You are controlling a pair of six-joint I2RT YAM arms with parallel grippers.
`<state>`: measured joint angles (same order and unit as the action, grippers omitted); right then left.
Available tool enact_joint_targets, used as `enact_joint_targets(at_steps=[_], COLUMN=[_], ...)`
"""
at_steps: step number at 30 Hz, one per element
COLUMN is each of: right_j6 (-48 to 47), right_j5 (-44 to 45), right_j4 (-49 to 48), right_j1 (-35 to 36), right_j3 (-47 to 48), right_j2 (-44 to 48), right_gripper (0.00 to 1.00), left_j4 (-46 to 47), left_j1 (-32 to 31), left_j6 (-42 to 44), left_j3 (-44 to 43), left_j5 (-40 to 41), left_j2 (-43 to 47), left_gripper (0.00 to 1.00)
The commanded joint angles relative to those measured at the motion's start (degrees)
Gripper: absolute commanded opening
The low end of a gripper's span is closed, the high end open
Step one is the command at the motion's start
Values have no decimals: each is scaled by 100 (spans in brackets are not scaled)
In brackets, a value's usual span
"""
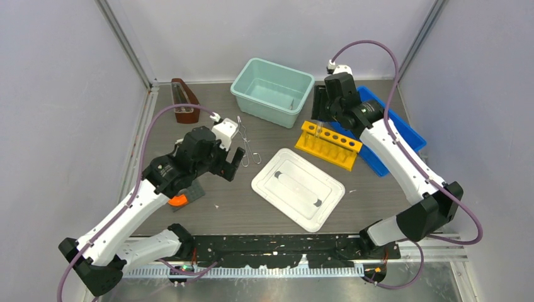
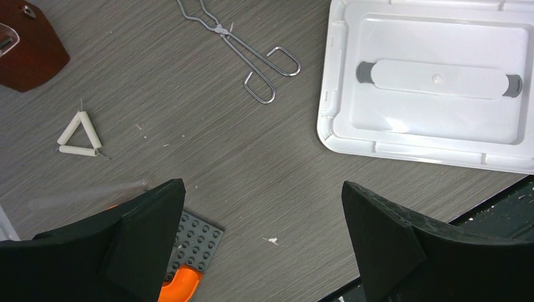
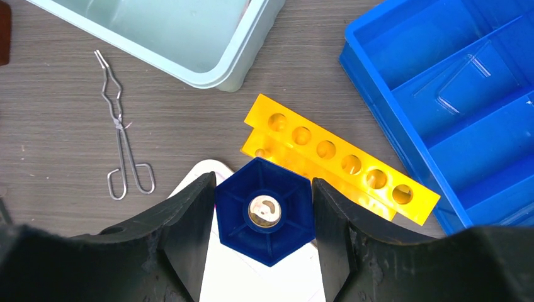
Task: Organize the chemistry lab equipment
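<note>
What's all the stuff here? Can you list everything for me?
bin: one, pale green, back middle.
tray: one, blue, divided, back right.
rack: one, yellow, beside the tray.
lid: one, white, in the middle.
wire tongs: one, silver, left of lid.
triangle: one, white, left side.
wedge: one, brown, back left.
studded plate: one, grey, front left.
measuring cylinder: one, glass, with dark blue, six-sided base, in right gripper.
left gripper: one, black, open, holding nothing.
right gripper: one, black, shut on measuring cylinder's base.
</note>
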<state>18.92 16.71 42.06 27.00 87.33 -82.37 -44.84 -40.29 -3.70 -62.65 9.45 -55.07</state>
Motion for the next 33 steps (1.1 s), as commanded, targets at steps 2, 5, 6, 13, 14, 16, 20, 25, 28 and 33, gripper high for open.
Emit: enact_joint_targets(at_steps=[2, 5, 6, 13, 14, 16, 20, 25, 28, 33], right_j6=[-104, -90, -90, -133, -125, -80, 6, 8, -29, -72], right_j5=[148, 98, 81, 68, 64, 42, 27, 13, 5, -26], right_j4=[-350, -458, -478, -611, -600, -557, -504, -524, -521, -207], right_j1=[29, 33, 33, 33, 33, 29, 33, 33, 33, 33], right_j3=[213, 146, 136, 71, 51, 10, -101, -175, -77, 400], right_j2=[-119, -176, -184, -280, -293, -316, -353, -448, -487, -514], right_gripper=[36, 36, 36, 36, 36, 36, 36, 36, 36, 36], left_j4=[176, 180, 178, 199, 195, 193, 225, 234, 238, 254], left_j1=[-22, -23, -25, -22, -22, -22, -27, -22, -27, -23], left_j6=[124, 131, 133, 144, 146, 143, 157, 151, 161, 163], left_j3=[41, 49, 56, 69, 68, 77, 93, 105, 122, 136], left_j5=[116, 118, 126, 103, 102, 107, 142, 175, 204, 215], left_j2=[61, 51, 54, 18, 7, 14, 30, 20, 15, -8], left_gripper=[100, 100, 100, 100, 100, 100, 100, 100, 100, 100])
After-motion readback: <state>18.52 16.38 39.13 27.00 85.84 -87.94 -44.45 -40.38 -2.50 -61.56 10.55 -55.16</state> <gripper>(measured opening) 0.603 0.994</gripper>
